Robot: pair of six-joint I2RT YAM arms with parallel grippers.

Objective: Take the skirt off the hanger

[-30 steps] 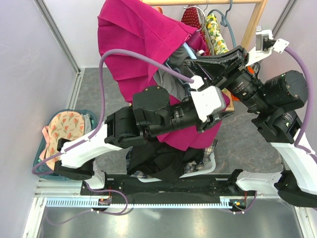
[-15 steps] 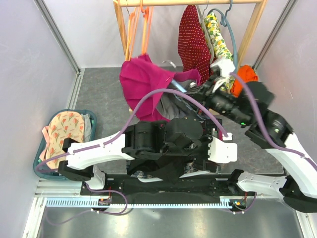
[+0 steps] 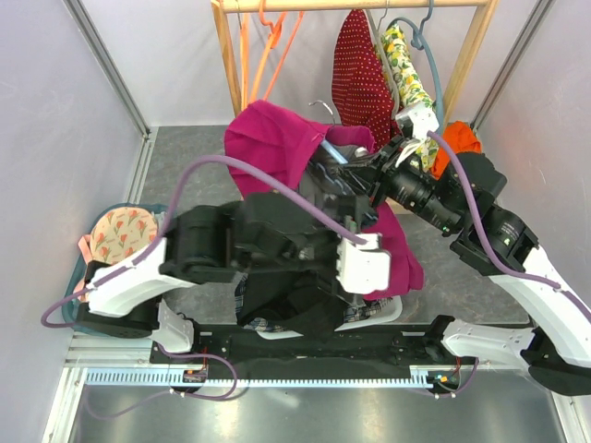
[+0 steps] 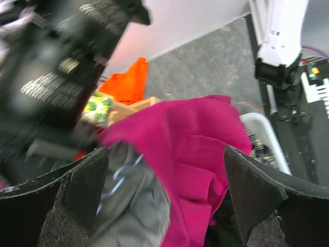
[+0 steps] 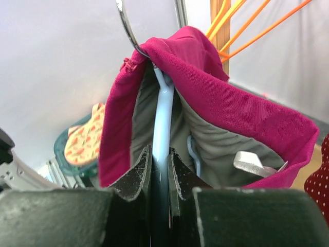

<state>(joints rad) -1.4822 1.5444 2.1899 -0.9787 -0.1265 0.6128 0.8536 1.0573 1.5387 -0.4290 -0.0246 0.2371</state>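
The magenta skirt (image 3: 277,148) with grey lining (image 5: 205,139) still drapes over a light-blue hanger (image 5: 163,118) with a metal hook (image 5: 126,25). The two hang in the air in front of the rack. My right gripper (image 5: 160,164) is shut on the hanger's stem, just under the skirt's waistband. My left gripper (image 4: 167,190) stands wide open, with a skirt (image 4: 195,144) fold and the lining in view between its fingers (image 4: 87,190) but not pinched. In the top view the skirt's lower part (image 3: 399,254) hangs beside the left wrist (image 3: 363,266).
A wooden rack (image 3: 476,46) at the back carries orange hangers (image 3: 268,37), a red dotted garment (image 3: 355,74) and a yellow floral one (image 3: 406,74). Orange cloth (image 3: 457,138) lies at the right. A teal basket (image 3: 115,240) stands left, and a white basket (image 3: 388,314) of dark clothes in front.
My left gripper has opened and let go of the skirt, and the left arm has drawn back. The right arm has brought hanger and skirt down from close to the camera.
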